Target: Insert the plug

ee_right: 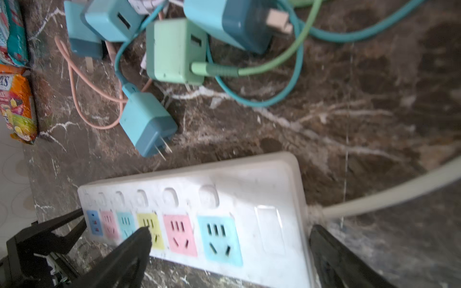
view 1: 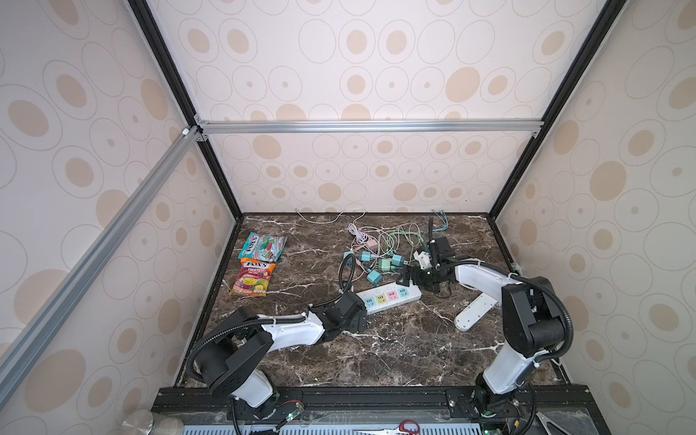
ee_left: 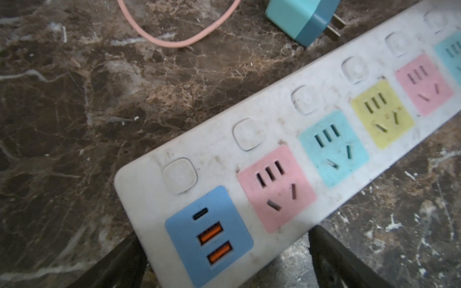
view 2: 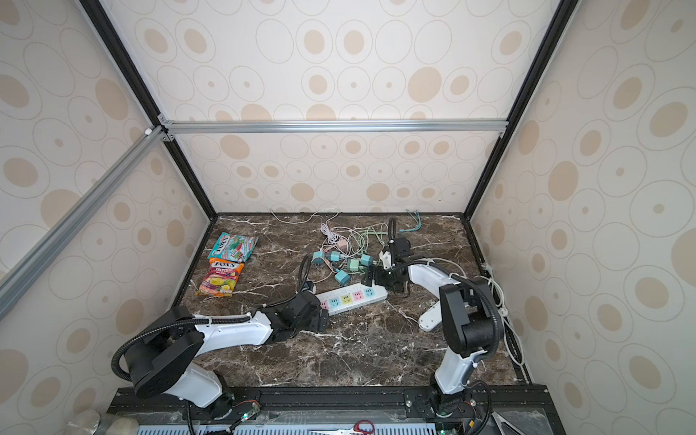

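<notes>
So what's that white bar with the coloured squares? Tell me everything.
A white plastic power strip, scuffed, lies flat on the marble table. One blue USB panel, then pink, blue, yellow, pink and blue sockets, all empty, each with a button. A white cord leaves one end. The open left gripper straddles its USB end.

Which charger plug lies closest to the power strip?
The teal charger plug whose prongs point at the power strip; the other chargers cluster farther back.
</notes>
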You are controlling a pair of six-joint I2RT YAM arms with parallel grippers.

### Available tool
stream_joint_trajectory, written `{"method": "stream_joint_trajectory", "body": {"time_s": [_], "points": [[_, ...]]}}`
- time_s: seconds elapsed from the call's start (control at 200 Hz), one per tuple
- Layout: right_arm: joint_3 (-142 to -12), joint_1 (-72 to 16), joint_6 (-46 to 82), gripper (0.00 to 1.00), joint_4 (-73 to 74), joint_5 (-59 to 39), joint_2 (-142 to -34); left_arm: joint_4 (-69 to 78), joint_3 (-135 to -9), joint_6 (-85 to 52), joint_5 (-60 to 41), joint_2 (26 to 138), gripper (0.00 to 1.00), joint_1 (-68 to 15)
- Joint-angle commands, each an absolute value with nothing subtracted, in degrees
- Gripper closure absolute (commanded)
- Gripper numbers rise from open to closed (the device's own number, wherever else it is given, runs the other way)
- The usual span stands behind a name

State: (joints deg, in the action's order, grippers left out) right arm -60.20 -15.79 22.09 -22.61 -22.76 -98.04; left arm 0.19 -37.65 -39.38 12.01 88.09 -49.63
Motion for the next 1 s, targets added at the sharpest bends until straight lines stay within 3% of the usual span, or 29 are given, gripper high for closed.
{"method": "stream_joint_trajectory", "body": {"time_s": [0.0,0.28,0.43,0.78,0.99], "points": [[-56.6,-16.3,25.1,0.01,-22.1,-27.3,-97.3,-0.9,-38.5,-39.0,12.4,90.2,0.02,-48.8],[-56.9,-16.5,25.4,0.01,-23.5,-28.0,-96.2,-1.3,-39.1,-37.2,12.0,92.0,0.02,-47.0],[-62.2,-16.3,26.2,0.0,-23.2,-21.9,-95.1,-0.9,-38.1,-36.4,11.4,90.0,0.02,-46.8],[-82.0,-16.3,24.3,0.01,-32.0,-14.9,-114.2,-0.2,-38.2,-35.6,9.3,90.6,0.02,-46.3],[-73.7,-16.3,25.2,0.02,-30.1,-18.5,-110.1,-0.4,-38.7,-34.3,9.1,91.3,0.02,-45.6]]}}
